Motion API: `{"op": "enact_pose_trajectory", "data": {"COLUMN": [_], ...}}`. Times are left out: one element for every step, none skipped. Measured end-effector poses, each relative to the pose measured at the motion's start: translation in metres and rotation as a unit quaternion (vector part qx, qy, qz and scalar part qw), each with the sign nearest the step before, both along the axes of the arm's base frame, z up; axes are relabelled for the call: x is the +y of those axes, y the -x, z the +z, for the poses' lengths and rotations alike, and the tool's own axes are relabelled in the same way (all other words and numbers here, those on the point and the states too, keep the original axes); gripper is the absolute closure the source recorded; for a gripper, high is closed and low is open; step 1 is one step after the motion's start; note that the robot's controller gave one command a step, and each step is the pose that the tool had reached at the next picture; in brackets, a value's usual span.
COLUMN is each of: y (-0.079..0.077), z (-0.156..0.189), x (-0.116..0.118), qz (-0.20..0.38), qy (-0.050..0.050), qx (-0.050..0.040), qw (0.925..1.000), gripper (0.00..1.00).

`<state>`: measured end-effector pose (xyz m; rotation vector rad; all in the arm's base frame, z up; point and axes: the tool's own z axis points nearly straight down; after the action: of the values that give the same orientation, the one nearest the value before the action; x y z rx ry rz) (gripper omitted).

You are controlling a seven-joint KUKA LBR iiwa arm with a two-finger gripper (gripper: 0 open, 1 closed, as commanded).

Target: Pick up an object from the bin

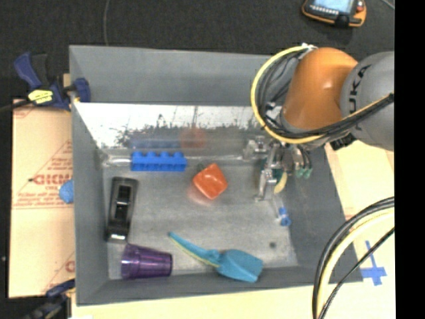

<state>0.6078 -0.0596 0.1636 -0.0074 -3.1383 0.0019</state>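
The grey metal bin (166,78) is holding a scatter of loose things rather than a heap. A blue studded building brick (158,160) is lying along the back edge of the floor, and an orange rounded block (210,181) is sitting just right of it, nearer the middle. A black tape dispenser (121,208) is lying along the left side, with a purple cup (146,262) tipped on its side in the near left corner. A light blue scoop (227,261) is lying beside the cup along the near wall. The gripper (269,178) is hanging low over the right part of the floor. The orange rounded block is lying near it on the left, and a small blue piece (284,217) is lying just in front of it. Whether the gripper is released or clenched cannot be told. The arm's orange cover (317,88) is looming over the bin's right wall, ringed with cables. The bin is resting on a dark surface (166,12), where an orange-and-black handheld controller (334,5) is lying beyond the far rim.
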Motion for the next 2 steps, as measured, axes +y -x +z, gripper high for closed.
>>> {"op": "enact_pose_trajectory", "data": {"y": [-0.002, -0.034], "z": [0.004, -0.093], "x": [0.000, 0.051], "qz": [0.001, 0.003], "qy": [0.000, -0.001], "qx": [-0.0038, -0.0037], "qw": [1.0000, 1.0000], "gripper": [0.00, 0.00]}}
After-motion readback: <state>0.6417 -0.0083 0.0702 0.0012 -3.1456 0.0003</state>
